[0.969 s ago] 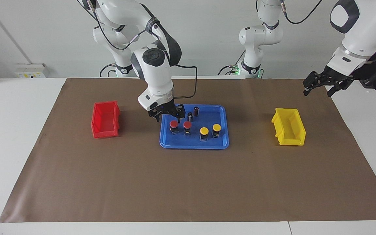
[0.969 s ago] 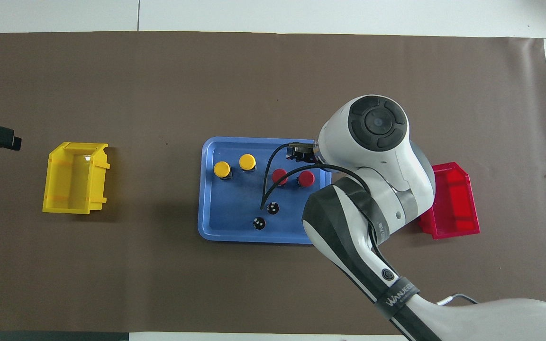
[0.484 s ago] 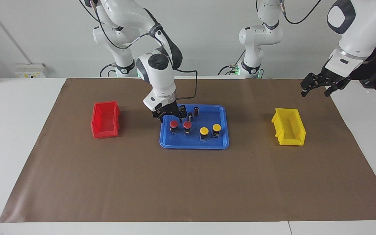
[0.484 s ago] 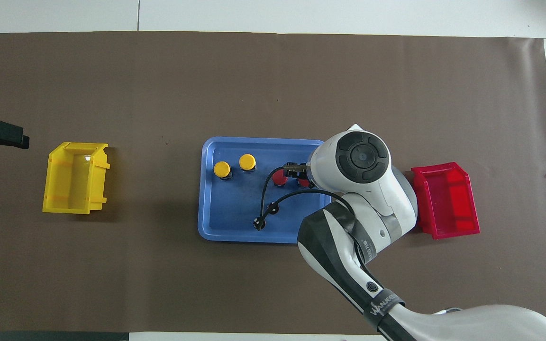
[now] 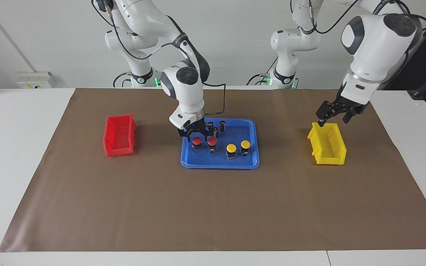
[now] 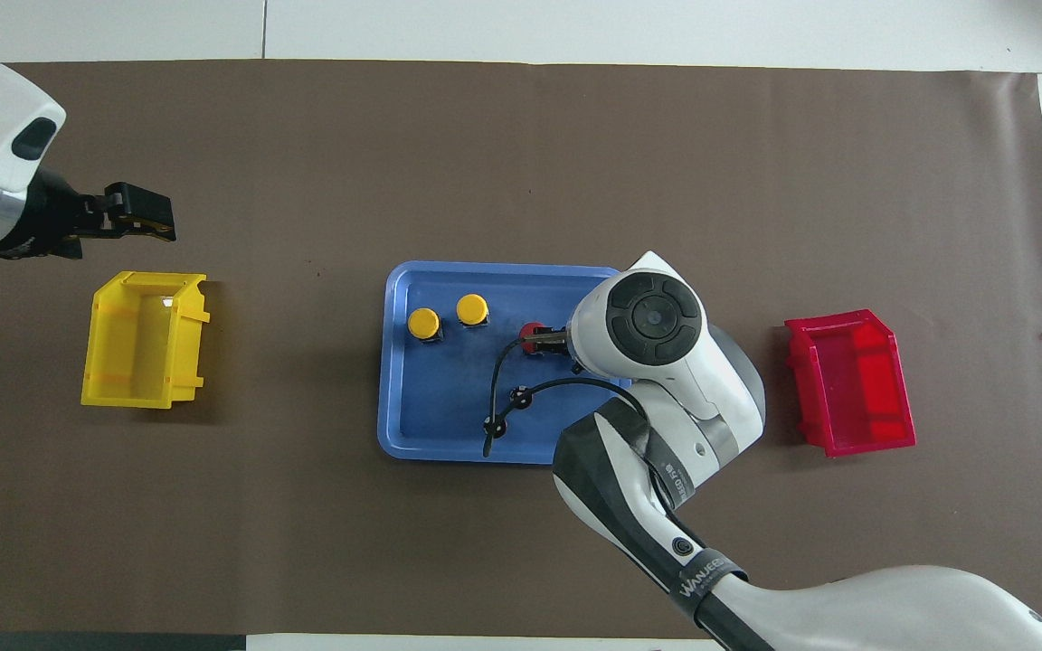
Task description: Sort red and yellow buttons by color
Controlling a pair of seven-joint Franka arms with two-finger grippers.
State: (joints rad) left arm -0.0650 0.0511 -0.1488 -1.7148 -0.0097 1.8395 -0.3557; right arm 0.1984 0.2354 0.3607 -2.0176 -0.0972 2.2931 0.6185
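Two red buttons (image 5: 197, 140) (image 5: 212, 141) and two yellow buttons (image 5: 231, 148) (image 5: 245, 144) stand in a row in the blue tray (image 5: 220, 165). My right gripper (image 5: 197, 135) is down at the red button nearest the right arm's end of the row, level with its cap. In the overhead view one red button (image 6: 531, 336) shows beside the right gripper (image 6: 555, 342); the wrist hides the other. The yellow buttons (image 6: 424, 322) (image 6: 472, 309) stand untouched. My left gripper (image 5: 333, 122) (image 6: 159, 221) hangs open and empty in the air by the yellow bin (image 5: 331, 159).
A red bin (image 5: 118, 149) (image 6: 856, 438) sits on the brown mat toward the right arm's end, the yellow bin (image 6: 100, 339) toward the left arm's end. Two capless dark cylinders (image 5: 222, 125) (image 5: 215, 131) stand in the tray, nearer the robots than the buttons.
My right gripper has come down onto the end red button and its jaws have narrowed. My left arm has swung in from the table's edge to the yellow bin.
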